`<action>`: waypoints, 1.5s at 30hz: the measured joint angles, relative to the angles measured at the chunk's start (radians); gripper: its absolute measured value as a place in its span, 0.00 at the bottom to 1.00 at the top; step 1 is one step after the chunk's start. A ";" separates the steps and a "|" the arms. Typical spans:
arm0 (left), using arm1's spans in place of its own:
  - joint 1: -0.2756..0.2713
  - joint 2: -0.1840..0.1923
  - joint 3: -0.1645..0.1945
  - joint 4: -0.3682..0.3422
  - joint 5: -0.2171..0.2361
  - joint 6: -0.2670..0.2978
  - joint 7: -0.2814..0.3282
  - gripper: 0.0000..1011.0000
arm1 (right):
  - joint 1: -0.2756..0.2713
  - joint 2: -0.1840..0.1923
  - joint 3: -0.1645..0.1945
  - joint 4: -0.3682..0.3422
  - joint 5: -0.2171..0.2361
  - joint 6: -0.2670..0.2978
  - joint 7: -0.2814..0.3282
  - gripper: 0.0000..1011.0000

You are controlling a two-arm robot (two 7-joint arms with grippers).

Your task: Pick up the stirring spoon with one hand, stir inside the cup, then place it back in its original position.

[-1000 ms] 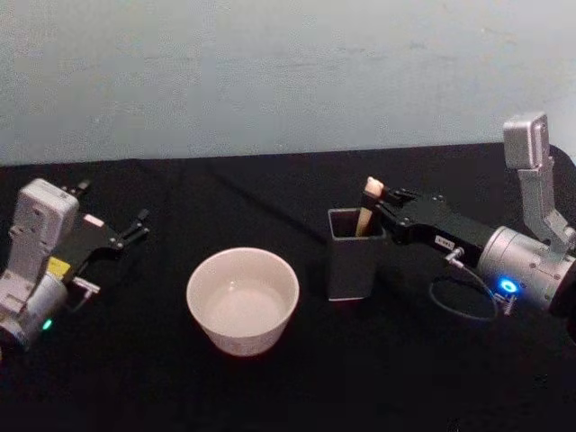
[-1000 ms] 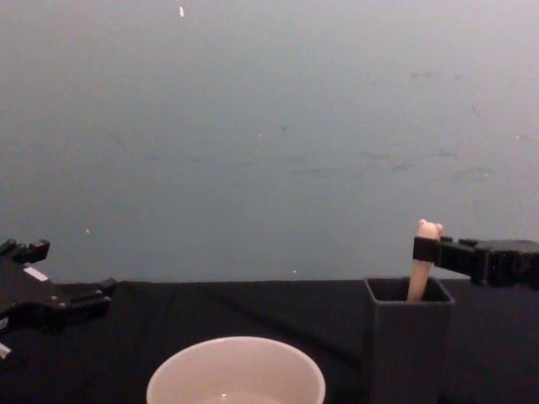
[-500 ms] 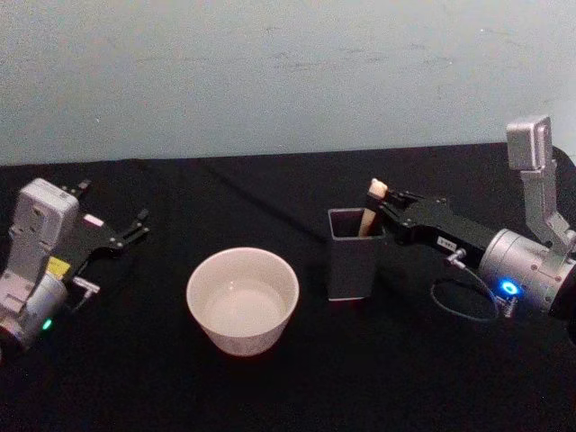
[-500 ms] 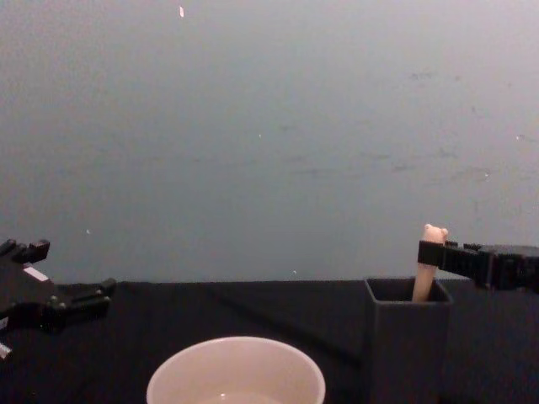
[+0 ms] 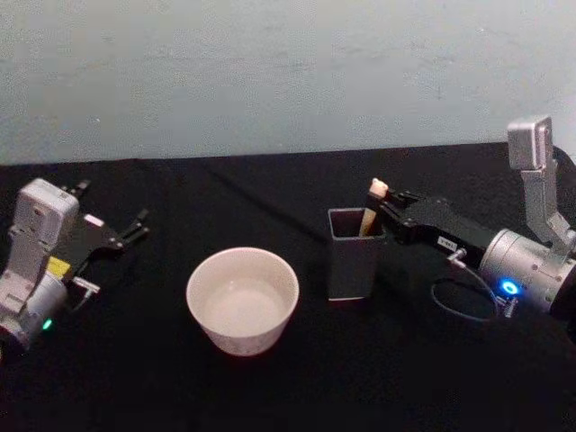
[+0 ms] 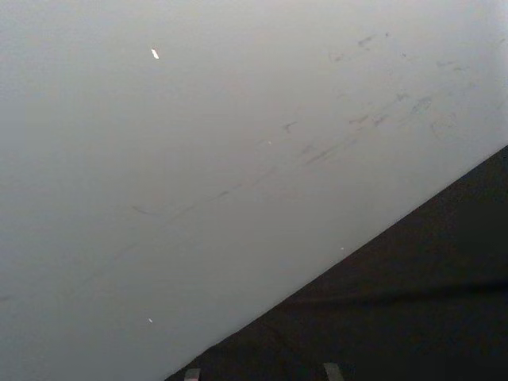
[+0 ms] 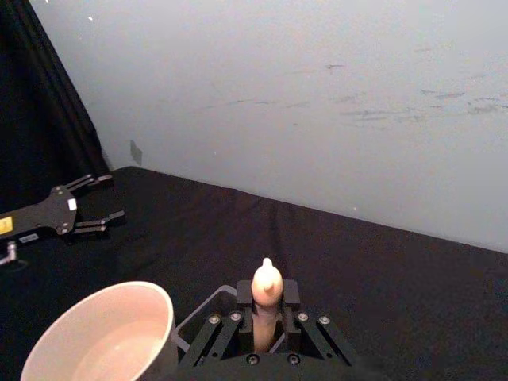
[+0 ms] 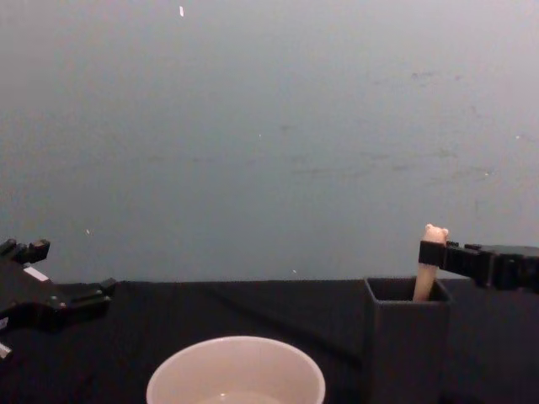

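From the head camera I am seeing the right gripper (image 5: 382,203) reaching in from the right edge, its fingers closing on the beige handle of the stirring spoon (image 5: 371,209) just under the bear head. The spoon is standing nearly upright in the dark grey square holder (image 5: 352,256), leaning toward the holder's right wall, with its bowl hidden down inside. The white cup (image 5: 242,300) is sitting on the black table (image 5: 270,387) just to the left of the holder, not touching it.

The right wrist camera is giving me what the head view cannot: the two black fingers (image 7: 244,298) are pressing on either side of the handle (image 7: 266,305), with the bear head poking up above them (a firm clamp, as far as I can judge).

The chest camera is showing the side profile instead: the handle (image 8: 429,265) is rising out of the holder (image 8: 408,337) while the gripper (image 8: 434,255) is coming in level from the right.

The left gripper (image 5: 135,227) is resting parked at the table's left side, its fingers spread apart, well away from the cup.
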 joint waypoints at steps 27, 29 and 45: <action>0.000 0.000 0.000 0.000 0.000 0.000 0.000 0.99 | 0.001 0.001 -0.001 -0.001 0.000 -0.002 0.001 0.67; 0.000 0.000 0.000 0.000 0.000 0.000 0.000 0.99 | 0.001 0.001 -0.001 -0.001 0.000 -0.002 0.001 0.72; 0.000 0.000 0.000 0.000 0.000 0.000 0.000 0.99 | -0.003 -0.002 0.001 -0.009 -0.013 -0.026 -0.002 0.99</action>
